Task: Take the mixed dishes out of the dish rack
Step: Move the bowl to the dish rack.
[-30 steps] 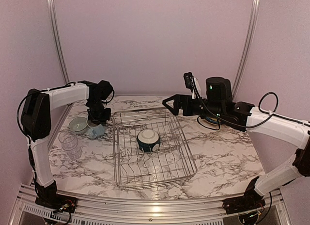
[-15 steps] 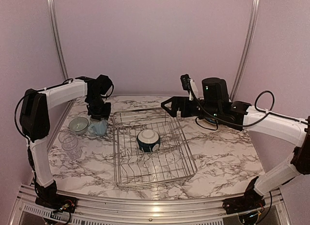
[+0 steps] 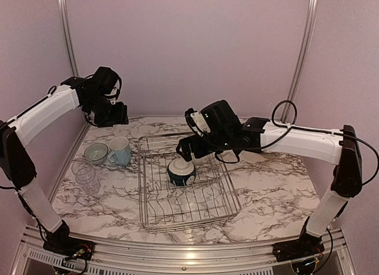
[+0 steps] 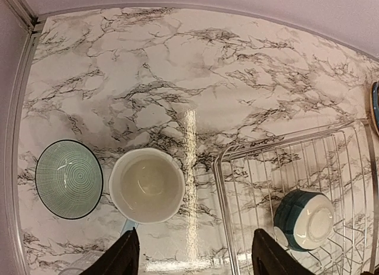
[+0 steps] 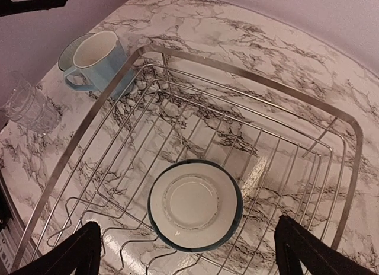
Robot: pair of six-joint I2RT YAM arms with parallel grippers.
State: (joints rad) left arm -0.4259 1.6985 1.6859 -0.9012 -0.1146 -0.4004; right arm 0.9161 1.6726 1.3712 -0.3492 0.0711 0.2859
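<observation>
The dish rack (image 3: 220, 195) stands mid-table and holds one dark-teal-and-white bowl (image 3: 181, 171), upside down (image 5: 195, 205). My right gripper (image 3: 186, 149) hangs open just above that bowl, its fingers (image 5: 77, 251) wide on either side and not touching it. The light blue mug (image 3: 120, 150) stands upright on the marble left of the rack, beside the grey-green bowl (image 3: 95, 152). One clear glass stands nearer the left edge. My left gripper (image 3: 111, 117) is raised well above the mug (image 4: 147, 184), open and empty.
The rack's back left corner (image 4: 228, 156) lies close to the mug. A blue plate's edge (image 4: 375, 106) shows on the table right of the rack. The metal frame rail (image 3: 68, 150) runs along the table's left side, close to the glass.
My left gripper has opened, let go of the mug and risen up and back. My right arm has swung left and down over the rack, above the bowl.
</observation>
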